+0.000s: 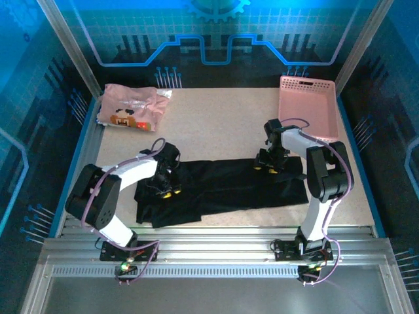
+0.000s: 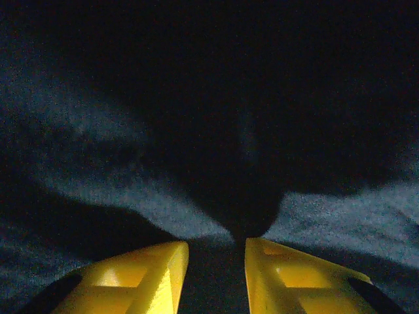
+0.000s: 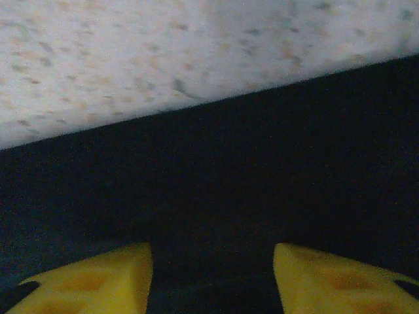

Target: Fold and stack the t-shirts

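Note:
The black t-shirt point(image 1: 226, 186) lies spread in a long band across the middle of the table. My left gripper point(image 1: 168, 188) is pressed down on its left part. In the left wrist view the yellow fingers point(image 2: 147, 271) stand close together, and a raised fold of black cloth point(image 2: 249, 216) runs into the narrow gap of the gripper point(image 2: 216, 245). My right gripper point(image 1: 265, 165) sits on the shirt's right part, near its back edge. It is open point(image 3: 213, 247) over flat black cloth point(image 3: 262, 163), which it does not pinch. The pink printed t-shirt point(image 1: 134, 108) lies folded at the back left.
A pink mesh basket point(image 1: 308, 108) stands at the back right, just behind the right arm. Bare speckled tabletop point(image 1: 216, 124) lies between the pink shirt and the basket and shows beyond the black shirt's edge point(image 3: 163, 52). Metal rails run along the near edge.

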Controlling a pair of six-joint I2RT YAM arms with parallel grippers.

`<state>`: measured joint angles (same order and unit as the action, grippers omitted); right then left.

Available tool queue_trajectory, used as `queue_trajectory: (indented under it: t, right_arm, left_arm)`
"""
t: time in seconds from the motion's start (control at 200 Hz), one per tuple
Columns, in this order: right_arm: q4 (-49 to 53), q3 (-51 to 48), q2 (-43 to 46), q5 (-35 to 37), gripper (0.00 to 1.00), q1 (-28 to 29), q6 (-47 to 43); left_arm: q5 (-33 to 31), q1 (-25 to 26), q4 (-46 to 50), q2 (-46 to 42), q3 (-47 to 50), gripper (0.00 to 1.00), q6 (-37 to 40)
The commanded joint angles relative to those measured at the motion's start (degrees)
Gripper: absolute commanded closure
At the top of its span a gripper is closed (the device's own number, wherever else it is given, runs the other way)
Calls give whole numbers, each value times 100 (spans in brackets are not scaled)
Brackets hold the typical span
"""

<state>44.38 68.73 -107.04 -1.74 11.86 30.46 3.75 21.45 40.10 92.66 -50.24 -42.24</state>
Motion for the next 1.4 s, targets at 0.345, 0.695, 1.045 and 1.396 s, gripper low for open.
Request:
queue_trajectory:
  t: [0.345, 0.695, 1.045, 1.396]
  right_arm:
    - [598, -836, 516, 893, 46, 37, 272]
    - [698, -1330, 1270, 193, 39, 671, 229]
    - [424, -716, 530, -916, 39, 2275, 613]
    - [171, 361, -197, -1112, 38, 3387, 1684]
  left_arm:
    - [-633, -831, -36, 2469, -2783, 68, 1087]
    - [321, -1013, 834, 5196, -7292, 62, 1734]
    - [2007, -1082, 110, 7099, -9915, 56, 926]
    - [2835, -1099, -2301, 8259, -10927, 51, -1079]
